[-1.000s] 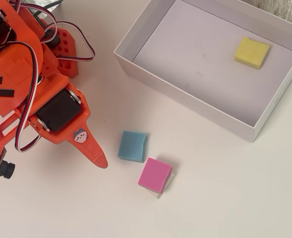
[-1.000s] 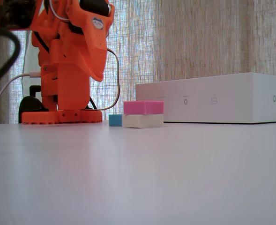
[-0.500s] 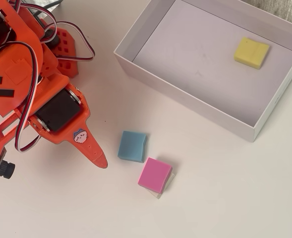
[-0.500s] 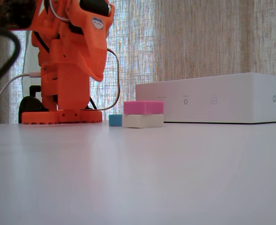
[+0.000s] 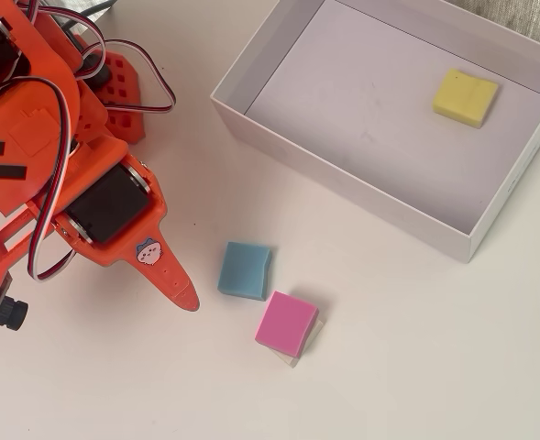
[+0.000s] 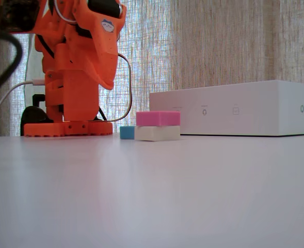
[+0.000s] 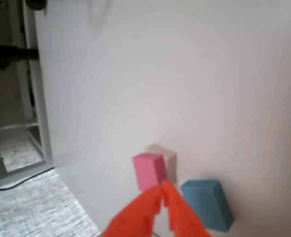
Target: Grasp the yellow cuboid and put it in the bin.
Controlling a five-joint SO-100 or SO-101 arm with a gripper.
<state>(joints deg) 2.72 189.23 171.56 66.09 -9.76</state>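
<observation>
White tabletop (image 5: 416, 367) fills the overhead view, with the bin (image 5: 343, 188) lying at the upper right. The yellow cuboid (image 5: 466, 97) rests flat on the bin's floor near its far right corner, well apart from everything else. Outside the bin, the blue block (image 5: 246, 270) sits just beside the pink block (image 5: 287, 323), which lies on top of a pale block (image 5: 312, 341) whose edge peeks out beneath it. The orange arm (image 5: 59, 174) occupies the left side, its pointed gripper (image 5: 180, 295) hanging near the blue block.

From the low fixed view, the arm's base (image 6: 69, 126) stands at the left before a woven curtain (image 6: 219, 41). The pink block (image 6: 158, 118) is stacked on the pale block (image 6: 157, 133), the blue block (image 6: 126, 132) to their left, and the bin's white wall (image 6: 234, 108) to the right.

Through the wrist view, the gripper (image 7: 162, 190) has its two orange fingers pressed together with nothing between them, tips just in front of the pink block (image 7: 148, 171), the blue block (image 7: 207, 203) to the right.
</observation>
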